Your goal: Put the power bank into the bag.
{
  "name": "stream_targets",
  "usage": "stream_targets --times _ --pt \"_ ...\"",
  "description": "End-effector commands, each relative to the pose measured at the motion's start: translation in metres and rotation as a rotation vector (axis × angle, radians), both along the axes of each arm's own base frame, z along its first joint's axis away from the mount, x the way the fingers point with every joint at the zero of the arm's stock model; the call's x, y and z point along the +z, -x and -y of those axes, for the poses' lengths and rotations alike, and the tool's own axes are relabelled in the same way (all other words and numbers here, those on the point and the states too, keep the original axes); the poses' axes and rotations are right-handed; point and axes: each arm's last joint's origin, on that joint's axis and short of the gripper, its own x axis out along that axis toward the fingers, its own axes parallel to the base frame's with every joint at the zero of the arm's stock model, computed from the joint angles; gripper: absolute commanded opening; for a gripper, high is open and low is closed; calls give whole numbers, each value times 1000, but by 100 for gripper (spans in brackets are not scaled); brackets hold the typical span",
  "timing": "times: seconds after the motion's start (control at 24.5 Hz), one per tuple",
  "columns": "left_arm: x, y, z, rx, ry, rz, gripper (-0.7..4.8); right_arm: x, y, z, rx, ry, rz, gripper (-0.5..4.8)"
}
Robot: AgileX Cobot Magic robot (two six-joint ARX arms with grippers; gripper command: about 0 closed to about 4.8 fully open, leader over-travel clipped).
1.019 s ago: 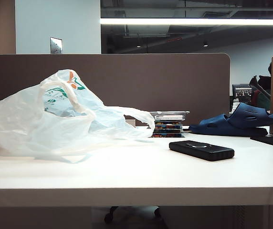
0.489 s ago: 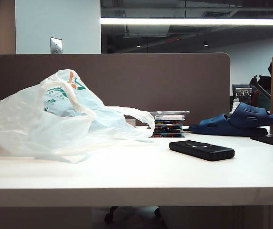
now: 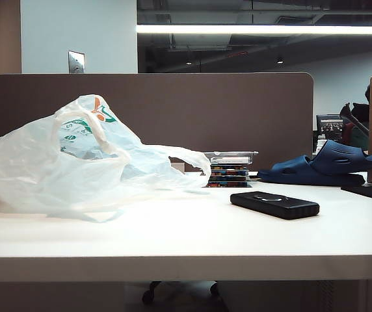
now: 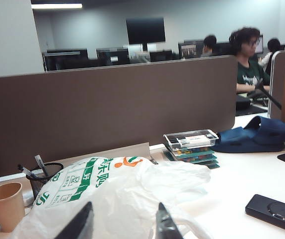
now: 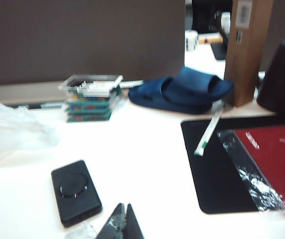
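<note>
The power bank [image 3: 274,205], a flat black slab with an oval mark on top, lies on the white table right of centre. The bag [image 3: 75,162], crinkly translucent white with a green-and-orange logo, lies slumped on the left. Neither arm shows in the exterior view. In the left wrist view my left gripper [image 4: 124,206] hangs open above the bag [image 4: 127,199] with nothing between its fingers, and the power bank [image 4: 274,213] lies apart from it. In the right wrist view my right gripper [image 5: 125,205] is shut and empty, high above the table and well away from the power bank [image 5: 75,191].
A stack of clear boxes [image 3: 229,169] and a dark blue sandal [image 3: 326,166] sit by the brown partition [image 3: 173,110]. A paper cup [image 4: 5,206] and a pen holder [image 4: 45,177] stand behind the bag. A black mat [image 5: 217,164], a red book [image 5: 277,154] and a cardboard box [image 5: 247,50] lie right.
</note>
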Motion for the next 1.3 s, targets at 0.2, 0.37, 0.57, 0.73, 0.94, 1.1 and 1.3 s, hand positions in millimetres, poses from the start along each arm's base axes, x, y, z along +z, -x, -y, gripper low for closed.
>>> stream_targets --times 0.2,0.37,0.57,0.73,0.94,1.1,1.3 --pt "23 -11 0 -8 -6 -35 157 49 -19 -1 51 19 -103 -9" --pt "34 -16 0 -6 -33 -40 157 72 -33 -2 68 13 -192 -8" --pt "41 -19 2 -63 -63 -35 157 104 -55 -3 144 64 -342 0" --pt "39 -18 4 -131 -75 -51 157 126 -83 -5 209 55 -514 113" --pt "39 -18 5 -189 -85 -52 157 135 -110 -7 286 17 -611 208" --pt "35 -18 5 -201 -83 -94 157 130 -141 -25 385 25 -700 366" --pt "28 -18 6 -221 -79 -165 157 116 -168 -50 472 61 -770 458"
